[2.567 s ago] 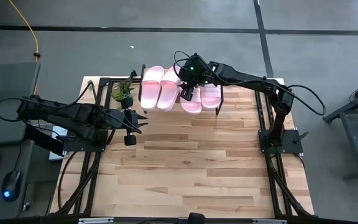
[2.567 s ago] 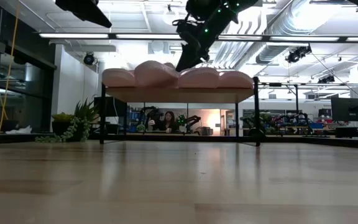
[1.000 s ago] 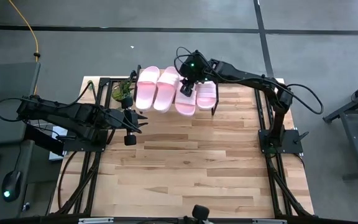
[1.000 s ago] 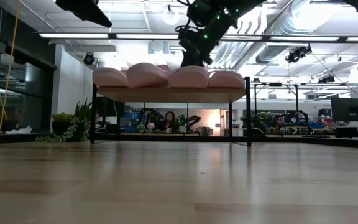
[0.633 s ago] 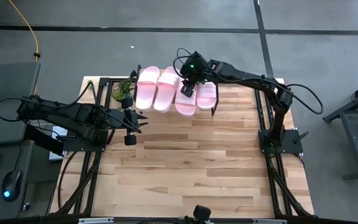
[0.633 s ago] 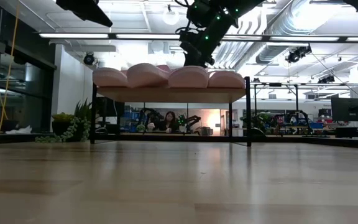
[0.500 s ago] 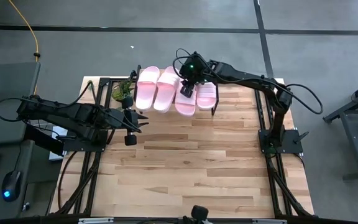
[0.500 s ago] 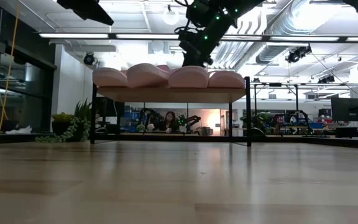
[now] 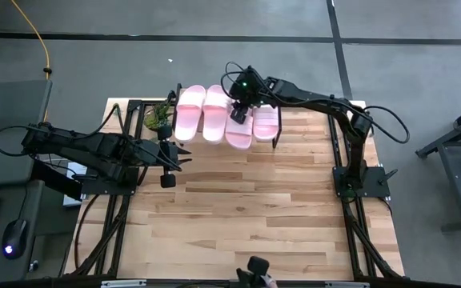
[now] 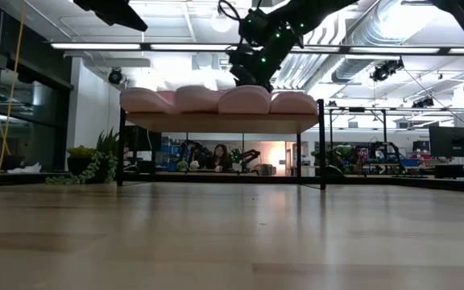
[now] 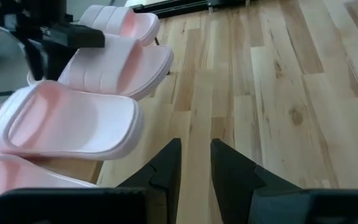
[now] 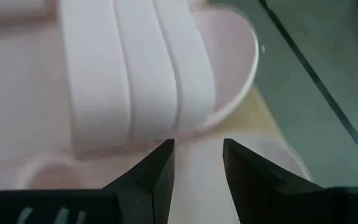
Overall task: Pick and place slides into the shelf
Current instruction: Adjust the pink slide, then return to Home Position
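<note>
Since a moment ago, our right gripper (image 9: 239,111) has shifted slightly along the row of slides (image 9: 214,113) on the shelf (image 10: 216,122); the row itself looks more even, while our left gripper (image 9: 170,156) has not budged from its spot over the table's (image 9: 246,216) left side.

We judge the step in hand to be squaring up the third slide (image 9: 242,127) from the left, which juts a little further forward than its neighbours. Our right gripper's jaws stand apart with nothing between them, poised just above the strap of a slide (image 12: 129,68) in its wrist view. To do this well, we should nudge with care, pushing along the sole's length rather than sideways, so the neighbours touching it do not slip off the shelf's edge. Our left gripper's jaws (image 11: 194,165) leave only a narrow gap and hold nothing.

We count four slides, all lying side by side on top of the one shelf, two arms, and one small potted plant (image 9: 157,118) just beside the shelf's left end.
</note>
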